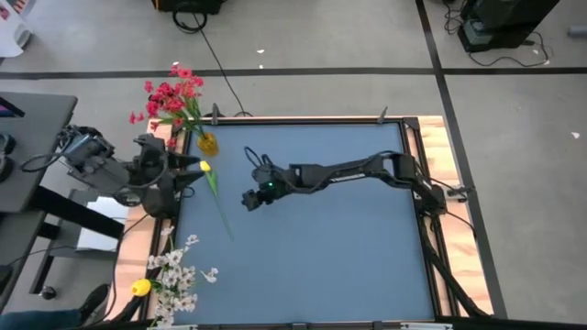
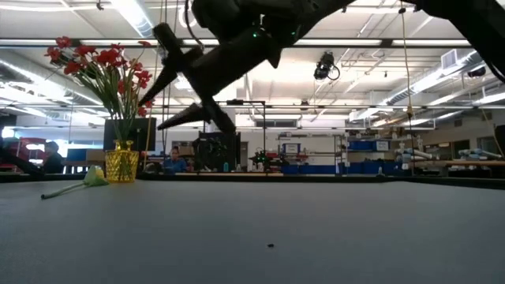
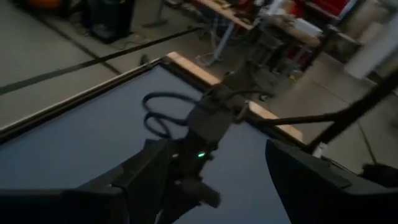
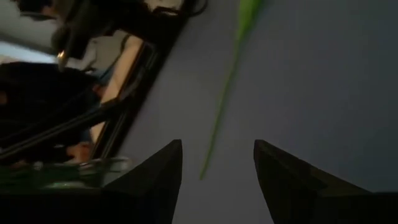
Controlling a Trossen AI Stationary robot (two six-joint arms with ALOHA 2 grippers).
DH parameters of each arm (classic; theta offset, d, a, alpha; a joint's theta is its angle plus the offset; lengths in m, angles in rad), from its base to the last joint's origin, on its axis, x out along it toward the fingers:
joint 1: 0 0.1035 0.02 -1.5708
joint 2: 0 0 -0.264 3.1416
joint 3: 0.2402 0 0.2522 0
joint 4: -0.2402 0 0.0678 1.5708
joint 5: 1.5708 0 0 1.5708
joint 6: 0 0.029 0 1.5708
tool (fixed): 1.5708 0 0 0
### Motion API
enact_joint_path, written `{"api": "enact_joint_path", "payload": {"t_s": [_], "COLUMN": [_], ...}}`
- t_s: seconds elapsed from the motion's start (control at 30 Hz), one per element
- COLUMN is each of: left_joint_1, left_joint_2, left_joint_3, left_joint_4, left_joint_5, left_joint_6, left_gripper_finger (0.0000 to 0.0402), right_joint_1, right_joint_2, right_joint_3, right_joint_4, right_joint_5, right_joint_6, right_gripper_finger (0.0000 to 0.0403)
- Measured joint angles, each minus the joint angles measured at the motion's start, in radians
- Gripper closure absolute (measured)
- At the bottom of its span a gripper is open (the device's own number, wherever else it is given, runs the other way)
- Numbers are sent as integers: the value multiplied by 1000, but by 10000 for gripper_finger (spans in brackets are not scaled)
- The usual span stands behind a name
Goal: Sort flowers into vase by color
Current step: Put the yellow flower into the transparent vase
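1. The yellow tulip [image 1: 205, 168] is lying flat on the blue table [image 1: 348, 257] near its left edge, with its green stem [image 1: 218, 206] running away from the head toward the table's middle and front.
2. I am reaching my right arm [image 1: 358, 170] from the right side across the table, with my right gripper [image 1: 249, 199] hanging above the surface just beside the stem's far end, apart from it.
3. I am holding this gripper's fingers [image 4: 155, 180] spread apart with nothing between them; the right wrist view shows the stem's tip [image 4: 205, 171] lying in line with the gap, on the table beyond.
4. My left gripper [image 1: 188, 170] is sitting at the table's left edge, high above the tulip head. Its fingers [image 3: 305, 177] are standing parted and are gripping nothing.
5. The red flowers [image 1: 172, 96] are standing upright in the yellow vase [image 1: 208, 143] at the far left corner.
6. The white flowers [image 1: 179, 275] are standing in a clear vase at the near left corner, beside a second yellow tulip head [image 1: 139, 287].
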Motion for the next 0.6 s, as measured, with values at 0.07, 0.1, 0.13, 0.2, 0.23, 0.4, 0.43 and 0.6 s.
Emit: {"api": "enact_joint_path", "payload": {"t_s": [0.07, 0.1, 0.13, 0.2, 0.23, 0.4, 0.43, 0.6], "left_joint_1": [27, 42, 58, 95, 116, 228, 254, 363], "left_joint_2": [21, 35, 48, 76, 87, 145, 155, 183], "left_joint_3": [0, 0, 0, 0, -1, -24, -47, -220], "left_joint_4": [-56, -98, -136, -203, -235, -329, -328, -227], "left_joint_5": [-2, 2, 11, 39, 50, 160, 195, 409], "left_joint_6": [-67, -110, -153, -247, -290, -398, -410, -494], "left_gripper_finger": [127, 127, 127, 127, 127, 127, 127, 127], "right_joint_1": [-1, -1, 0, -1, -2, -13, -14, -14], "right_joint_2": [6, 7, 1, 0, 0, -3, -6, -36], "right_joint_3": [9, 13, 13, 9, 9, 10, 9, 10], "right_joint_4": [-4, 5, -13, -34, -33, -90, -115, -237], "right_joint_5": [6, 19, 32, 58, 71, 117, 133, 226], "right_joint_6": [-17, -19, -21, -27, -28, -19, -9, 18], "right_gripper_finger": [196, 196, 196, 196, 196, 196, 196, 196]}}
